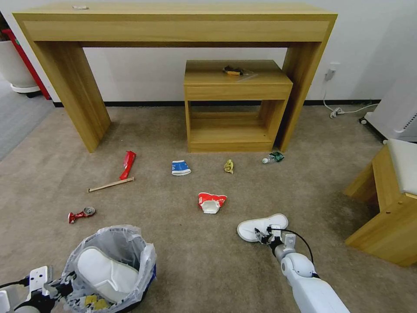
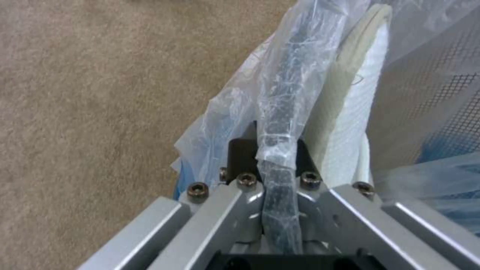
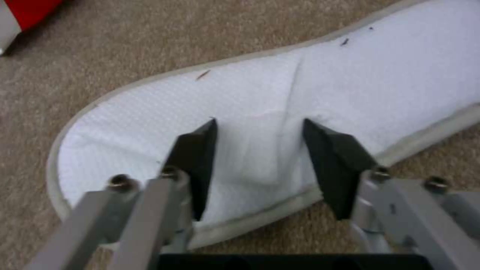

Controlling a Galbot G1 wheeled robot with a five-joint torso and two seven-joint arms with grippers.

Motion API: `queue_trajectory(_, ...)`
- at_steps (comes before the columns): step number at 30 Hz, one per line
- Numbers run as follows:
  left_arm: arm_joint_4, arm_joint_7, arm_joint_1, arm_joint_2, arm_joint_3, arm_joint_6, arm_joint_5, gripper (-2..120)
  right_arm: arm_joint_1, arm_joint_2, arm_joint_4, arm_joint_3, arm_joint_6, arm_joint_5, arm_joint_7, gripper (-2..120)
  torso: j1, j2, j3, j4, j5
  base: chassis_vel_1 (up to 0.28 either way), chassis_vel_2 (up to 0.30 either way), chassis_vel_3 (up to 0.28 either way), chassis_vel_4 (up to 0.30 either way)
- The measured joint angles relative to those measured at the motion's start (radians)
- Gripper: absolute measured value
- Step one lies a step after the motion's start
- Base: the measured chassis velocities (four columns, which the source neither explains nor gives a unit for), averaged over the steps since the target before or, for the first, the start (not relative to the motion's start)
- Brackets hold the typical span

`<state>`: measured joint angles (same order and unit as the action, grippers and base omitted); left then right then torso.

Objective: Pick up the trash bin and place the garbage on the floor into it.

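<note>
Right claw (image 3: 260, 150) spread over white slipper (image 3: 310, 93); left claw (image 2: 272, 176) clamps trash bin (image 1: 110, 265) rim. Risk: pinching only fabric, slipper slips.

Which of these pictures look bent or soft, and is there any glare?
Head view: wide-angle bend, the long table bows. Left wrist view: soft, with glare on the bin's plastic bag. Right wrist view: the white slipper is softly blurred, evenly lit, without harsh shadows.

My head view bright and evenly lit, soft shadows beneath the desk (image 1: 173, 30), its edges bowed by the lens, my wrist views soft and blurred up close.
</note>
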<state>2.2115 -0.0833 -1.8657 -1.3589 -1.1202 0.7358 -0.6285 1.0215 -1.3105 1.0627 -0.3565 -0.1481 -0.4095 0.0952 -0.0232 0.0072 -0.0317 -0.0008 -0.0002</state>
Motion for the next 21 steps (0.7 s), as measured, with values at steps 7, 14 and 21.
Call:
queue_trajectory(7,-0.001,0.001,0.003,0.0,0.008,0.0,0.004,0,-0.004,-0.001,-0.003,-0.002,0.001,0.0,-0.001,17,0.0,0.0,0.0,0.0001,0.0,0.0,0.0,0.0,0.0)
queue_trajectory(14,-0.001,0.001,0.003,0.001,0.009,0.0,0.004,0,-0.005,-0.008,-0.011,-0.009,0.002,0.0,-0.004,0,0.0,0.0,0.0,0.0001,0.0,0.0,0.0,0.0,0.0)
queue_trajectory(21,0.002,0.001,0.004,0.001,0.013,0.0,0.005,0,0.001,-0.013,-0.008,-0.029,0.017,0.002,-0.011,0,0.0,0.0,0.0,0.0001,0.0001,0.0,0.0,0.0,0.0)
